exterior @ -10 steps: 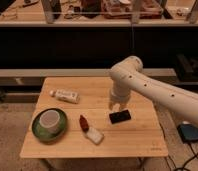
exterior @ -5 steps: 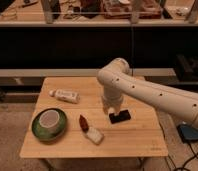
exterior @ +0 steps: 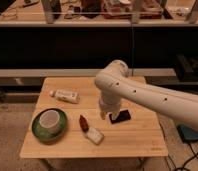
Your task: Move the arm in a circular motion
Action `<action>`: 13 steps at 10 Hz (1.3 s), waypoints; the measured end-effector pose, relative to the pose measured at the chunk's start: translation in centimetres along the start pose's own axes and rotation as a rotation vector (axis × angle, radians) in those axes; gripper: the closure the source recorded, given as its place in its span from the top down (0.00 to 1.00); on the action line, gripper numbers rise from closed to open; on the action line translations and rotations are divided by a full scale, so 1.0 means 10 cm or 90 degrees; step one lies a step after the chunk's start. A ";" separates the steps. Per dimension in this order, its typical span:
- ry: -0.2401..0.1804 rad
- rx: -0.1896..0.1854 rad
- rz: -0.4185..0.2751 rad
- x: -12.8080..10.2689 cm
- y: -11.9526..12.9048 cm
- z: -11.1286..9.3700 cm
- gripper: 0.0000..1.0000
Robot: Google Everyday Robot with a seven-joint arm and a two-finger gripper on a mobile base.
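Inventory, one moment.

1. My arm (exterior: 152, 97): cream-white and thick. It enters from the right edge of the view, where its base is cut off, and its rounded elbow stands above the middle of the table (exterior: 137, 137).
2. My gripper (exterior: 107, 112): hangs from the elbow, pointing down over the table's centre, just beside the black flat object (exterior: 122, 117). It shows as a short white stub, but its fingers are apart; I cannot tell whether it touches anything.
3. Black flat object: lies right of centre, with its near-left end partly behind my gripper.
4. White tube (exterior: 65, 95): lies on its side near the far left corner (label unreadable).
5. Green plate (exterior: 38, 131): sits at the near left corner and carries a white cup (exterior: 49, 119).
6. Small red item (exterior: 84, 122): lies between plate and gripper, too small to identify.
7. White packet (exterior: 95, 135): lies just beside the red item, toward the near edge.
8. Blue thing (exterior: 189, 134): rests on the floor beyond the table's right edge, partly under my arm.
9. Rear shelf (exterior: 92, 22): its contents are blurred clutter cut by the top edge.
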 end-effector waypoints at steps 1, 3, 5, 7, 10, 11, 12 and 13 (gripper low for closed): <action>0.000 0.004 -0.005 0.04 -0.09 0.02 0.41; -0.002 0.004 -0.049 0.17 -0.35 -0.01 0.41; -0.001 0.010 -0.082 0.25 -0.54 -0.01 0.41; -0.011 0.008 -0.075 0.23 -0.54 -0.05 0.41; -0.015 0.016 -0.075 0.19 -0.49 -0.06 0.41; -0.008 0.009 -0.111 0.25 -0.49 -0.04 0.41; -0.007 -0.010 -0.151 0.31 -0.52 -0.05 0.41; -0.005 -0.009 -0.171 0.35 -0.60 -0.07 0.41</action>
